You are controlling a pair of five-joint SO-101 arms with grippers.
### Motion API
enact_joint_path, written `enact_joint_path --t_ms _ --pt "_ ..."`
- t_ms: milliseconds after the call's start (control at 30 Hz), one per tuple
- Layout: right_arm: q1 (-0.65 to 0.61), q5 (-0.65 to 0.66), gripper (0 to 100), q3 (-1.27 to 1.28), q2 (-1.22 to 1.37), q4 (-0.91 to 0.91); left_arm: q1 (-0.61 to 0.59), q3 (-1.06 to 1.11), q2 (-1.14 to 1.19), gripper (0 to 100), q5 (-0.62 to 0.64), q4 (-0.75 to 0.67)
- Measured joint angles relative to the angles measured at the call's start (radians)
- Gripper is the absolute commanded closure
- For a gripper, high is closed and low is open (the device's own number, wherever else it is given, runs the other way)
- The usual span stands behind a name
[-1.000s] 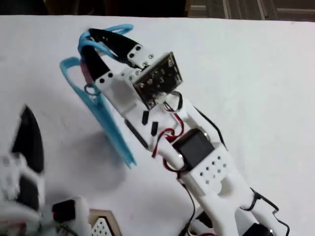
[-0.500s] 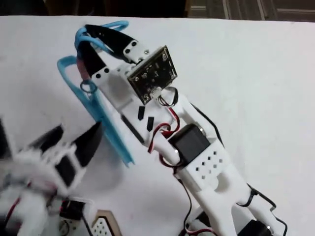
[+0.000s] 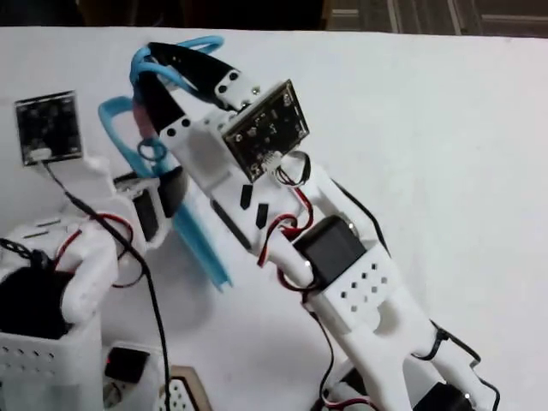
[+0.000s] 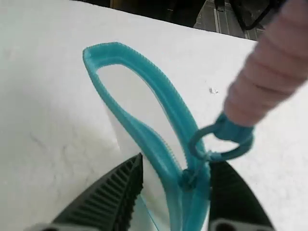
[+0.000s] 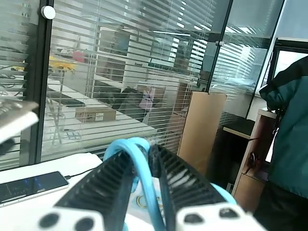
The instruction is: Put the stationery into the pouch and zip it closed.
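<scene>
- Black jaws of right gripper (image 5: 143, 156) pinched together on blue zip-pull strap.
- Left gripper (image 4: 178, 163) jaws apart, straddling the zip band at slider (image 4: 190, 179).
- Pouch near table (image 3: 445, 128) far-left corner, long axis diagonal: mouth toward far edge, closed end toward near edge.

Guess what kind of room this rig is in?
Likely an office or lab workspace. The right wrist view looks through a glass partition with horizontal slatted blinds to a white desk carrying a brown cardboard box. The rig sits on a plain white tabletop.
</scene>
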Motion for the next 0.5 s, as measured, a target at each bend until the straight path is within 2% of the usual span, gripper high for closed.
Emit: enact_joint_path --t_ms 133,233,500 --pt "0.032 0.000 98.2 0.000 0.005 0.000 0.002 0.000 0.005 98 -0.080 -0.003" --pt "0.066 -0.035 98.2 0.000 0.005 0.000 0.006 0.000 0.005 98 -0.126 -0.003" --pt "0.236 -0.161 98.2 -0.035 0.163 -0.040 0.038 -0.031 -0.078 98 -0.130 0.014"
